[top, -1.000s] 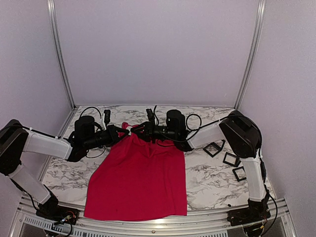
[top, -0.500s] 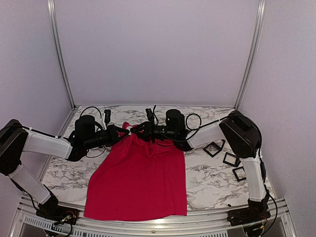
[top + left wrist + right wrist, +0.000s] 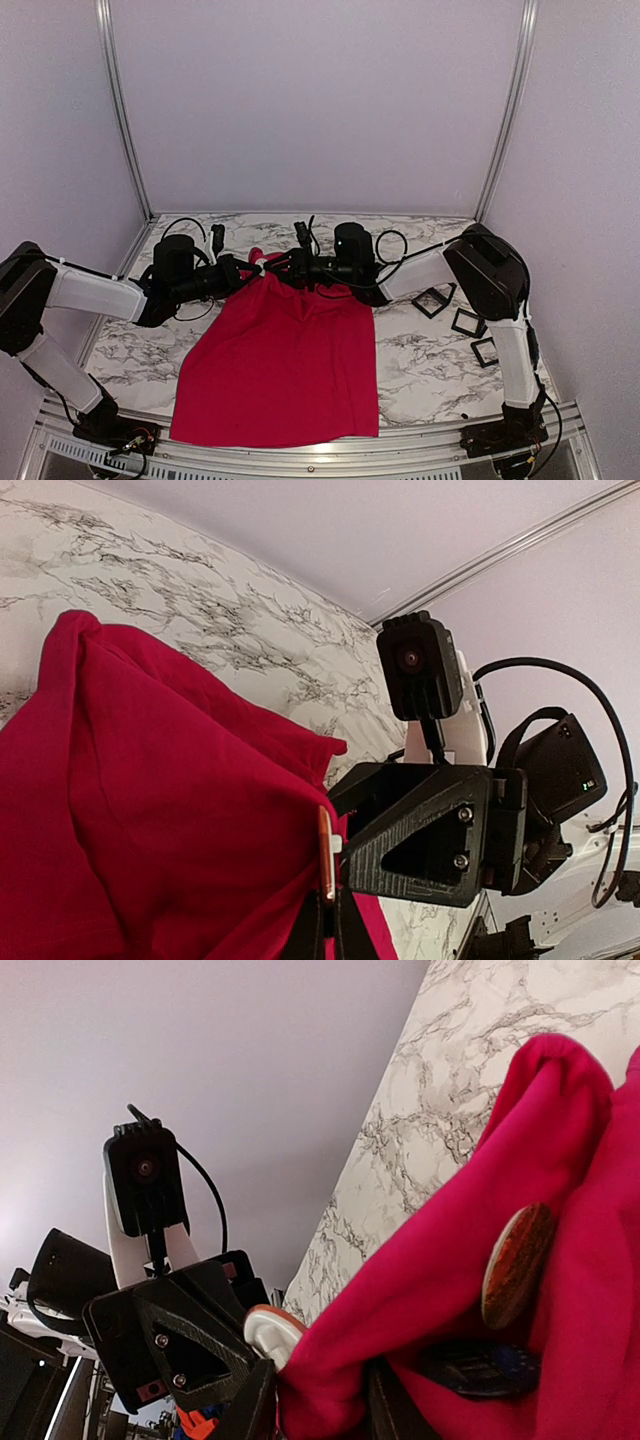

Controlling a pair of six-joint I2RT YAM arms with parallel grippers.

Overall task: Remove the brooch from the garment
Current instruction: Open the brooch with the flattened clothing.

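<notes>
Overhead, found the garment (image 3: pixel 285 360) spread over the middle of the counter (image 3: pixel 430 365), hem toward the near edge and collar end gathered up off the marble between the two arms. Noted the left hand (image 3: pixel 250 268) and the right hand (image 3: pixel 284 264) tip to tip at that raised bunch, nearly touching. Logged three black square frames (image 3: pixel 467 322) on the counter to the right of the cloth, apart from it.

From the right wrist, confirmed the right hand (image 3: pixel 320 1405) clamped on a fold of the red fabric, with cloth packed between both fingers (image 3: pixel 252 1405). Located the brooch (image 3: pixel 515 1265), a mottled brown oval, seated on the fabric just above that grip. Recorded a small rimmed disc (image 3: pixel 272 1332), white face with orange edge, at the tip of the left hand. Cannot tell whether it is part of the brooch.

From the left wrist, saw the left hand (image 3: pixel 327 935) narrow, fingers (image 3: pixel 310 935) close together, pinching that rimmed disc (image 3: pixel 326 858). Seen edge-on there as a thin copper line against the garment's border. Found the right hand pressed up just beside it.
</notes>
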